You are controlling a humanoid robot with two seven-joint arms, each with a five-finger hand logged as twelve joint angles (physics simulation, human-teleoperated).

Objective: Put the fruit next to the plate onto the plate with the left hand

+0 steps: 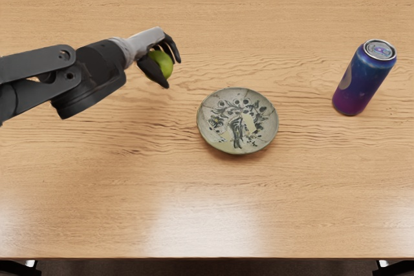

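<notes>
Here the left hand's fingers [169,48] clasp the fruit [162,63], left of the plate [210,135].

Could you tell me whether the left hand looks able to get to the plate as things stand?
Probably yes: the left hand, closed on the green fruit, is left of the plate with nothing standing between them; the purple can stands far right.

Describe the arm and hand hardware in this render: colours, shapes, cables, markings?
Only the left arm shows: flat mid-grey link with a round pivot, bulky rounded dark-grey forearm housing, pale grey wrist sleeve. The left hand has a pale back and black fingers. No cables or markings visible.
</notes>
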